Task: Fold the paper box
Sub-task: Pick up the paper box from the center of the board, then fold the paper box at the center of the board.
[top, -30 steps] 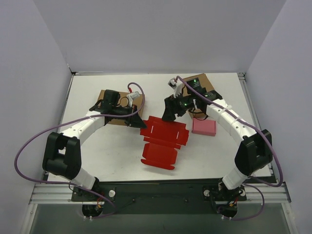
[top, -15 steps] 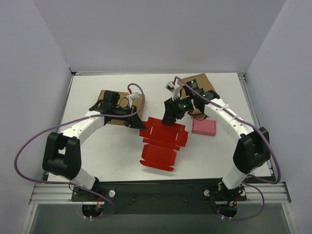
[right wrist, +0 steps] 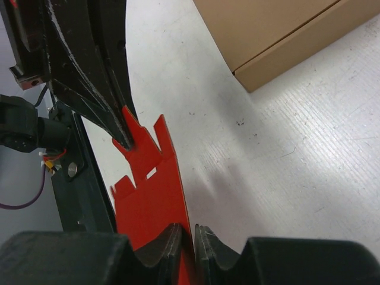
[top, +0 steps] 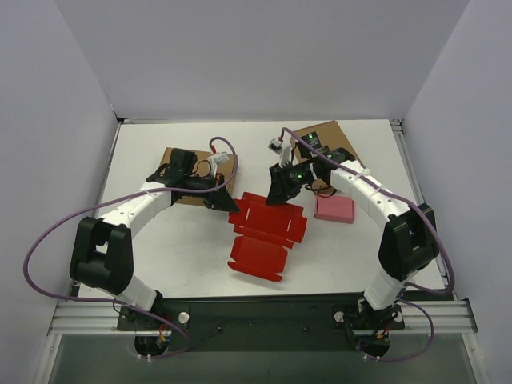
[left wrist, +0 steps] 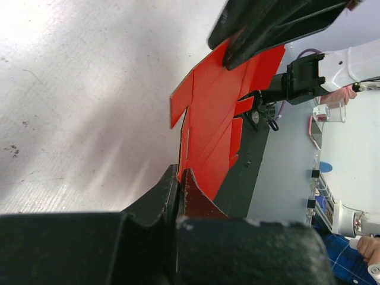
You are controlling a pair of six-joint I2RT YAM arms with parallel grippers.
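From above, the paper box (top: 268, 232) lies opened out on the desk (top: 184, 252), spanning the gap between the left jaws and the right jaws, with a pink box (top: 334, 210) near the right jaws.

Left wrist: the left jaws are closed on the red sheet's edge, and the sheet runs ahead of them.

Right wrist: the right jaws pinch the opposite edge. A brown box (right wrist: 279, 35) sits ahead, off to their right.

No words, numbers or signs can be read anywhere. The paper box (right wrist: 148, 202) that runs in between the right fingers (right wrist: 154, 249) is plain red. Tiny green lights (top: 302, 170) glow behind those fingers; any print there seems too small to read.
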